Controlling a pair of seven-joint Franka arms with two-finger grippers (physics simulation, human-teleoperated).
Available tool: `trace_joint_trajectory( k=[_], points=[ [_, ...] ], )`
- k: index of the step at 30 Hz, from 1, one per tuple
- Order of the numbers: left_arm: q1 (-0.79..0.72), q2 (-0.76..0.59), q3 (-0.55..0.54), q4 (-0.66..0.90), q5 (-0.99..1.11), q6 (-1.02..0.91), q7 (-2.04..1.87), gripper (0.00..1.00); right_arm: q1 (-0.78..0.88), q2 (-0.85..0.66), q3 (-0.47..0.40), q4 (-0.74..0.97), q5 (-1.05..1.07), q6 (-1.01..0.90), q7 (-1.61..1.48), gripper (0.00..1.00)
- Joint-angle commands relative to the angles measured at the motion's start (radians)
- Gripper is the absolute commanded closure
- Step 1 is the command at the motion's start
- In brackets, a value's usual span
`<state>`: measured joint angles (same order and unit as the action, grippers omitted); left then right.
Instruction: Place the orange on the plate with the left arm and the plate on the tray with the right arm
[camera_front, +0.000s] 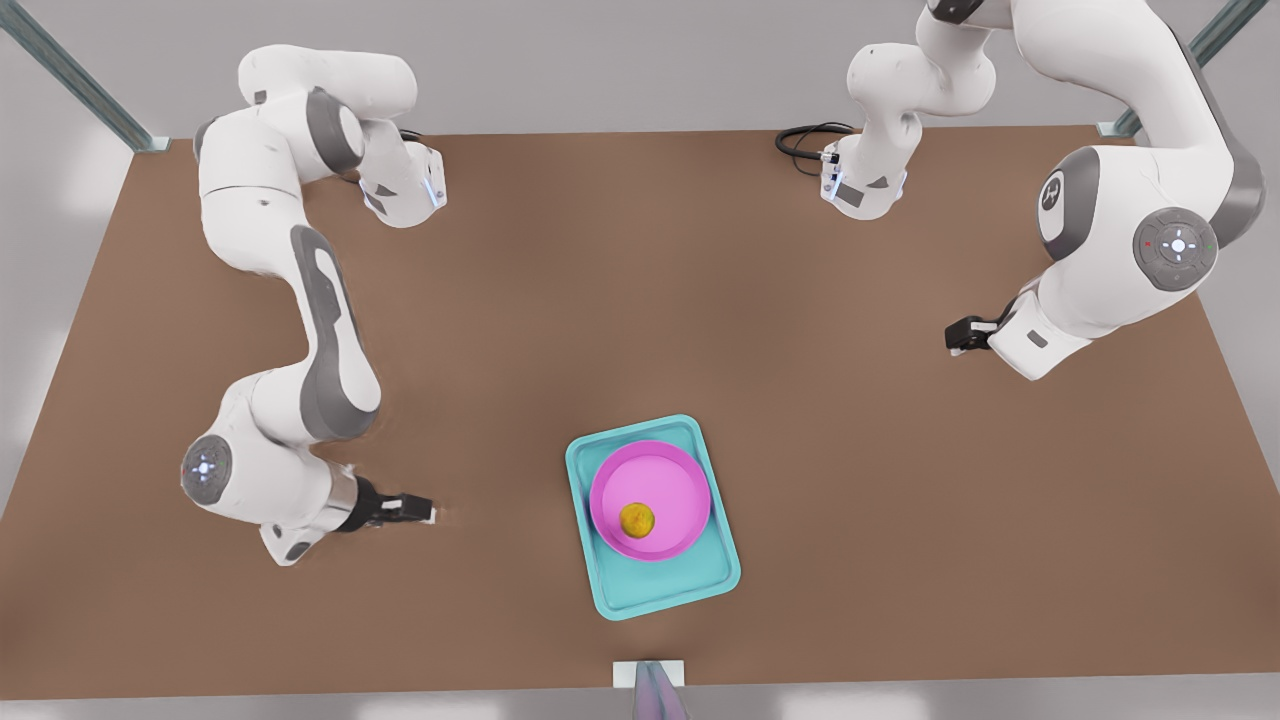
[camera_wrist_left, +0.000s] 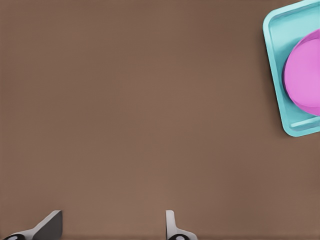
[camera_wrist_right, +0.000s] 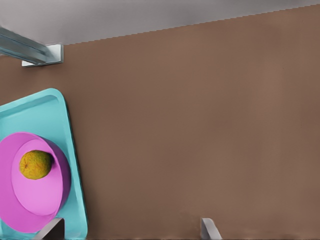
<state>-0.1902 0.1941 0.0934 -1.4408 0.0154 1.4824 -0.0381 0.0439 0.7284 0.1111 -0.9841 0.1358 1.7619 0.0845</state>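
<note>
Brown matte tabletop (camera_front: 640, 300) spans the scene, with grey walls and metal frame posts (camera_front: 75, 75) at its corners. At the front view's left, the right arm's small black two-finger gripper (camera_front: 418, 511) sits low over bare table, pointing toward the tray and well apart from it; in the right wrist view its fingers (camera_wrist_right: 210, 230) stand spread wide with nothing between them. Near the table's middle, toward the near edge, lies the light turquoise rectangular tray (camera_front: 660, 590) with a low raised rim. The round bright pink shallow plate (camera_front: 665, 480) rests on the tray. The small rough yellow-orange fruit (camera_front: 637, 519) sits on the plate. At the front view's right, the left arm's black gripper (camera_front: 958, 335) hangs above bare table, far from the tray, jaws apart and empty.
</note>
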Motion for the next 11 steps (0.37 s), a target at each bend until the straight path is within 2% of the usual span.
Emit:
trace_joint_trajectory(
  k=[1, 3, 4, 5, 8, 11],
  points=[
    [0.0, 0.002, 0.0, 0.0, 0.0, -0.001, 0.0, 0.0, -0.042, -0.093, -0.002, 0.061, -0.309, -0.596, -0.267, 0.0],
    [0.0, 0.004, 0.0, 0.0, 0.0, -0.004, -0.002, 0.0, -0.038, -0.291, 0.002, -0.004, -0.331, -0.641, -0.262, 0.0],
    [0.0, 0.004, 0.0, 0.002, 0.0, -0.004, -0.002, 0.0, -0.042, -0.415, 0.002, -0.135, -0.341, -0.569, -0.258, 0.0],
    [0.0, 0.004, 0.0, 0.002, 0.0, -0.004, -0.002, 0.0, -0.041, -0.484, 0.002, -0.194, -0.344, -0.506, -0.261, 0.0],
    [0.0, 0.007, 0.0, 0.002, 0.0, -0.002, -0.003, 0.0, -0.07, -0.58, -0.001, -0.326, -0.347, -0.446, -0.267, 0.0],
    [0.0, 0.007, 0.0, 0.002, 0.0, -0.004, -0.005, 0.0, -0.07, -0.593, -0.001, -0.343, -0.347, -0.444, -0.264, 0.0]
  ],
)
